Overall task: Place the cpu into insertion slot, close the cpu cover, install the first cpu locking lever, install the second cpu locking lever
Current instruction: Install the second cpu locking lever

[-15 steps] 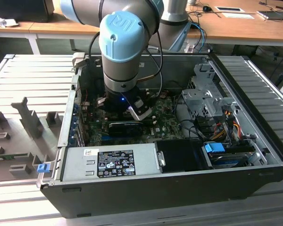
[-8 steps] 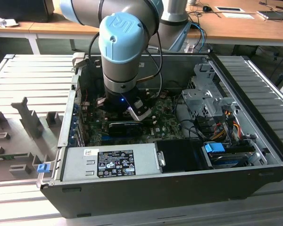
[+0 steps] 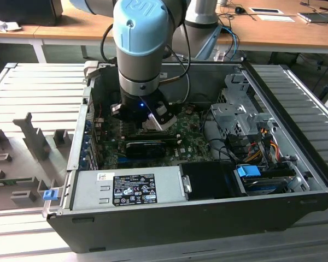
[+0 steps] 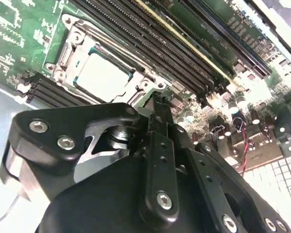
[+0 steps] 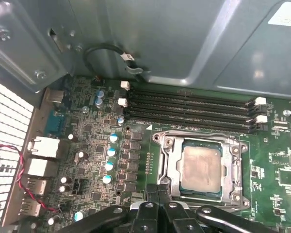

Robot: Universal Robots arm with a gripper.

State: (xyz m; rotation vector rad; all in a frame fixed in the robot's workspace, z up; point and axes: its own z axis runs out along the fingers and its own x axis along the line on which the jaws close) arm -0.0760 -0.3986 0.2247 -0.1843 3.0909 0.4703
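Chip (image 5: pixel 200 168) seated in socket just ahead of fingertips (image 5: pixel 157 190), silvery top showing through cover (image 5: pixel 170 162) frame, which lies flat around it. Gripper (image 5: pixel 157 194) fingers pressed together, holding nothing visible.

Handling, by judgement: chip light, rigid, smooth, fragile underside, grip by edges only. Cover thin stiff metal, hinged; push at frame edge.

Hard to make out: locking levers, whether latched. Gripper body hides socket's near edge in second wrist view.

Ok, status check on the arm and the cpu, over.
Gripper low over the motherboard, jaws closed together at the socket's edge. Cpu seated in the slot, cpu cover down around it. Nothing in the way.
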